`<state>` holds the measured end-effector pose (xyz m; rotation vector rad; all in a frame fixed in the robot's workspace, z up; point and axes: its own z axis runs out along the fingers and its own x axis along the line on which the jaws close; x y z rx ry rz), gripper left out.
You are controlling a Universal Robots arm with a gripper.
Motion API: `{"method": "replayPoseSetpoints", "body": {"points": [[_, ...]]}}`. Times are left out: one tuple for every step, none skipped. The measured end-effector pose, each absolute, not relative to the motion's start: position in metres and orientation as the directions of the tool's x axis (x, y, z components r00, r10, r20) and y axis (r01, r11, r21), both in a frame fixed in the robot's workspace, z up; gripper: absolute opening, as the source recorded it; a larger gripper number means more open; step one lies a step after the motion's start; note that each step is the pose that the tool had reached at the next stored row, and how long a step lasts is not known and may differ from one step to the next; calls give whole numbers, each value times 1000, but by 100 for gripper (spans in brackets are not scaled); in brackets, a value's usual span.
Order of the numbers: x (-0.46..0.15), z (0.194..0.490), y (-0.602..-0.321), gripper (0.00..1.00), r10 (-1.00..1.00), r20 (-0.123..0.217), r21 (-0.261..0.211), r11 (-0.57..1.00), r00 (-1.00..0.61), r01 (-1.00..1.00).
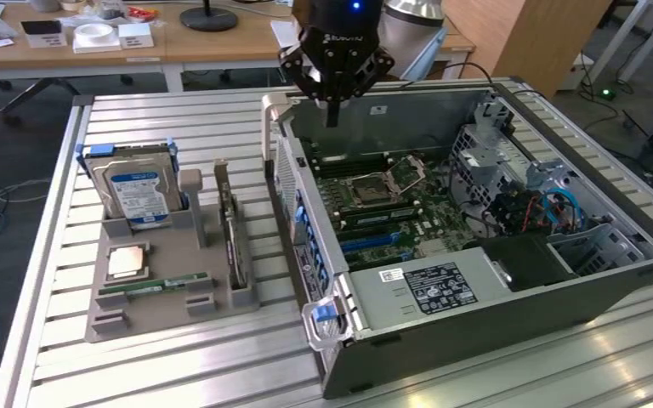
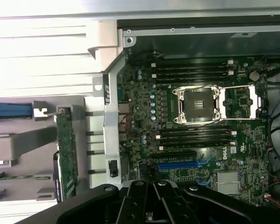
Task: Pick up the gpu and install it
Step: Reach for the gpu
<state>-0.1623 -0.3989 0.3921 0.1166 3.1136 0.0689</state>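
Note:
The gpu (image 1: pixel 229 228) stands on edge in a slot of the grey holder (image 1: pixel 111 325) on the exterior view's left, beside the open computer case (image 1: pixel 479 293). In the wrist view the gpu (image 2: pixel 65 154) appears as a narrow green board with a silver bracket end. My gripper (image 1: pixel 332 115) hangs shut and empty above the case's motherboard, apart from the gpu. In the wrist view the black fingertips of the gripper (image 2: pixel 153 185) are pressed together over the motherboard (image 2: pixel 200 154), near its blue and black expansion slots (image 2: pixel 177 164).
The holder also carries a hard drive (image 1: pixel 133 189) with blue brackets, a processor chip (image 1: pixel 128 261) and a RAM stick (image 1: pixel 156 286). Inside the case are an open CPU socket (image 2: pixel 200 105), a drive cage and cables (image 1: pixel 530 208). Desks stand behind the slatted table (image 1: pixel 167 127).

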Motion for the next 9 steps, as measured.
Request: {"method": "replayPoseSetpoints", "body": {"points": [[-164, 392, -399, 11, 75, -23, 45, 996, -997, 74], [-165, 392, -399, 11, 75, -23, 45, 996, -997, 74], [-167, 392, -399, 11, 75, -23, 45, 996, -997, 74], [-168, 392, -399, 11, 75, -23, 45, 996, -997, 74], [-170, 392, -399, 11, 75, -23, 45, 996, -997, 74], [-171, 392, -399, 11, 75, -23, 45, 996, -997, 74], [-173, 392, -399, 11, 75, -23, 45, 996, -997, 74], [-174, 392, -399, 11, 75, -23, 45, 996, -997, 74], [-175, 392, -399, 11, 75, -23, 45, 996, -997, 74]]}}
